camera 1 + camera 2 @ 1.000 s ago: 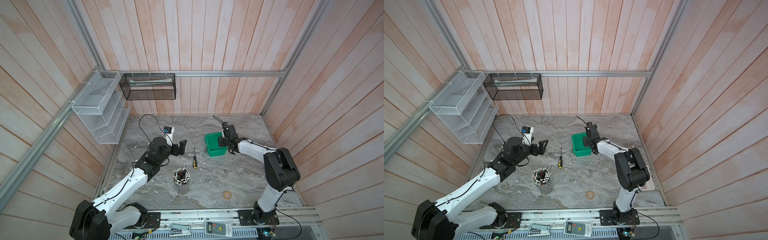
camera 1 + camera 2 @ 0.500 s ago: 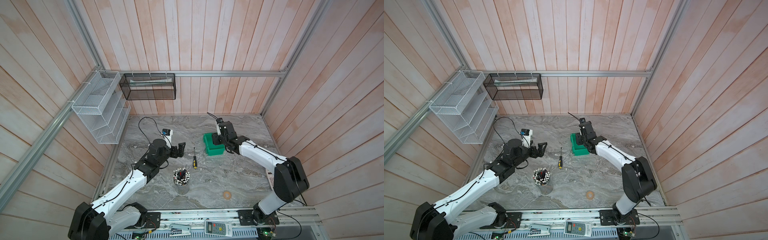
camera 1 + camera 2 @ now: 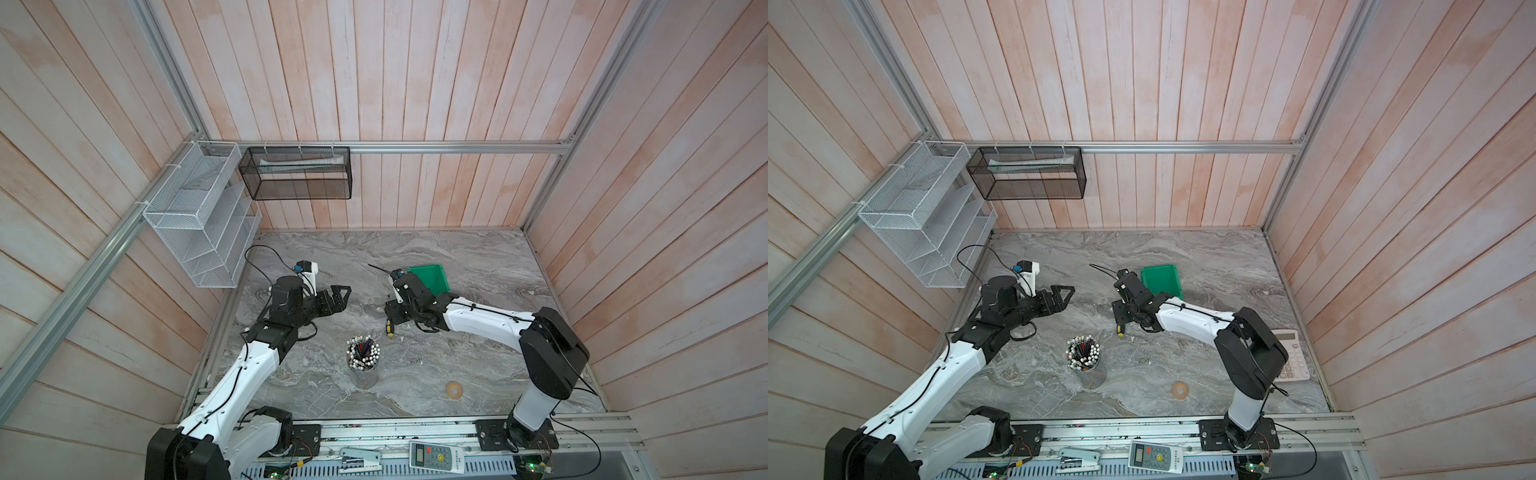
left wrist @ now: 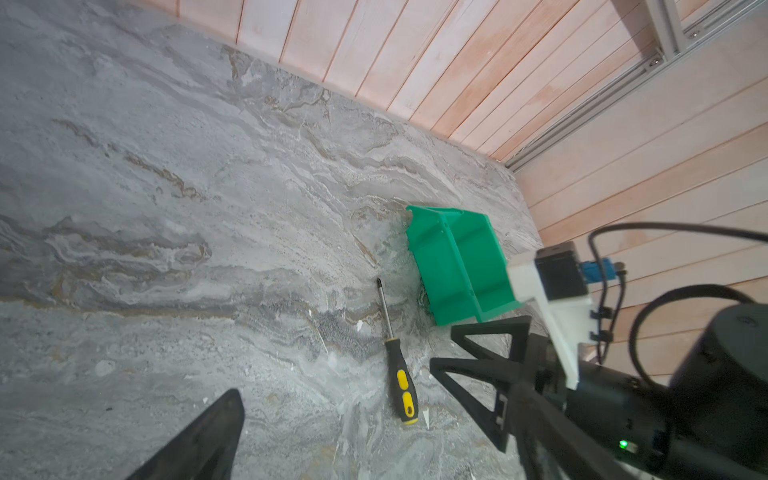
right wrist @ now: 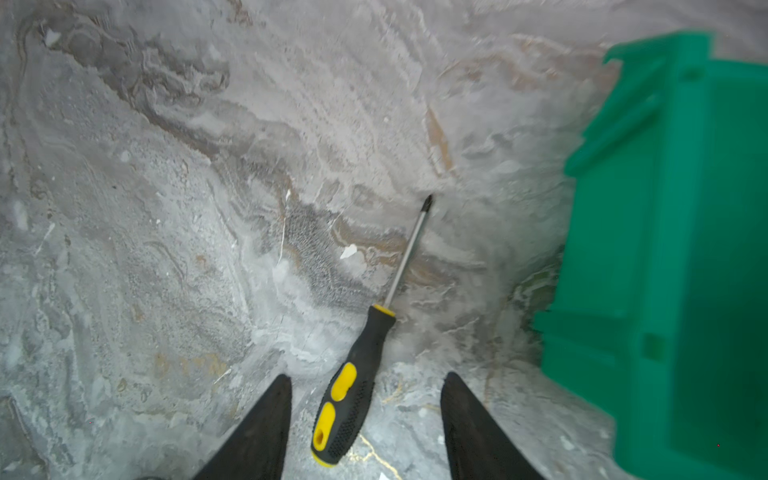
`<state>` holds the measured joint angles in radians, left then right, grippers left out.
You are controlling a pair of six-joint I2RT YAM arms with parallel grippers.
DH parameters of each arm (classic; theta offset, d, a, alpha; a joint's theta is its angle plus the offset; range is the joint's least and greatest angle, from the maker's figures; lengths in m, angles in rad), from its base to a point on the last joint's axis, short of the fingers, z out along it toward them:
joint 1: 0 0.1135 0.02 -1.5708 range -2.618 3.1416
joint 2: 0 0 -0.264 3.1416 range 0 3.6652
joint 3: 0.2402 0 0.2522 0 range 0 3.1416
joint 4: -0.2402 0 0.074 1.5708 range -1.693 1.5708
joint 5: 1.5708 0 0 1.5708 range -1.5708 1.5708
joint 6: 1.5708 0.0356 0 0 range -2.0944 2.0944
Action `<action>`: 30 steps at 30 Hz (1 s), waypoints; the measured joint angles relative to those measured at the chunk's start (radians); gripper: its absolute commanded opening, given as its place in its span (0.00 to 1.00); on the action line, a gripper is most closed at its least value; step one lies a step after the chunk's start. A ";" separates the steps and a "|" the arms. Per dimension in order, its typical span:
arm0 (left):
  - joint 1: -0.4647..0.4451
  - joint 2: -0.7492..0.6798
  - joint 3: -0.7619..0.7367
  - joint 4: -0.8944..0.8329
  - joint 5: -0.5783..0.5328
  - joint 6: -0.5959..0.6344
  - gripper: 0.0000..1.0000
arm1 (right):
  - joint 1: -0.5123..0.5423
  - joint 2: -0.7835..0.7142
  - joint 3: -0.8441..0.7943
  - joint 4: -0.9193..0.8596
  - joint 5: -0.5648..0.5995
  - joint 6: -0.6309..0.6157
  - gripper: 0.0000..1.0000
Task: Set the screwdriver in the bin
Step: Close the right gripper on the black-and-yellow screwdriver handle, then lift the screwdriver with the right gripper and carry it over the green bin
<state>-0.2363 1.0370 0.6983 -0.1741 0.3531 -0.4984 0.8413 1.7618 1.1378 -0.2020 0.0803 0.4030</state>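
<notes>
Tabletop: grey marble. The task's things are grouped mid-field, where I judge either arm can reach.

Left arm: on its own side, well apart from the work. I read this as standing clear so the two arms don't clash. Its left end effector is spread wide and empty, pointing toward the middle.

Right arm: reaches low across the middle. This is my working arm here.

Bin: green, open top up as far as I can tell, on the tabletop just beyond the right wrist. Nothing inside that I can see. Being this close, it means a short carry once I have a grip.

Pen cup: upright, near the work spot, touching nothing. Worth watching on the lift.

Right end effector: jaws apart, one finger on either side of the handle, neither touching it in the wrist view. Nothing is gripped. I judge it aims at the handle because that is fatter and textured, a surer hold than the thin shaft.

Screwdriver: lies flat on the tabletop, black-and-yellow handle toward the wrist, tip pointing away. It is near the bin's wall but apart from it, and not yet in the bin. Next I need to lower and close
</notes>
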 measured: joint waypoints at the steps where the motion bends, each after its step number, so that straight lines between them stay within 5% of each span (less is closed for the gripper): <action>1: 0.003 -0.008 -0.010 -0.003 0.017 -0.008 1.00 | 0.009 0.018 0.000 0.001 -0.006 0.010 0.55; 19: 0.022 -0.024 -0.026 -0.005 0.088 -0.028 1.00 | 0.046 0.139 -0.011 0.019 0.000 0.038 0.38; 25: 0.022 -0.024 -0.028 -0.005 0.087 -0.022 1.00 | 0.049 0.142 -0.011 0.018 0.030 0.021 0.16; 30: 0.022 -0.024 -0.027 -0.005 0.085 -0.018 1.00 | 0.053 0.130 -0.011 -0.002 0.057 -0.006 0.14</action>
<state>-0.2142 1.0134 0.6708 -0.1791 0.4377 -0.5167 0.8948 1.8919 1.1267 -0.2043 0.1371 0.3965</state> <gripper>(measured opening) 0.999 0.275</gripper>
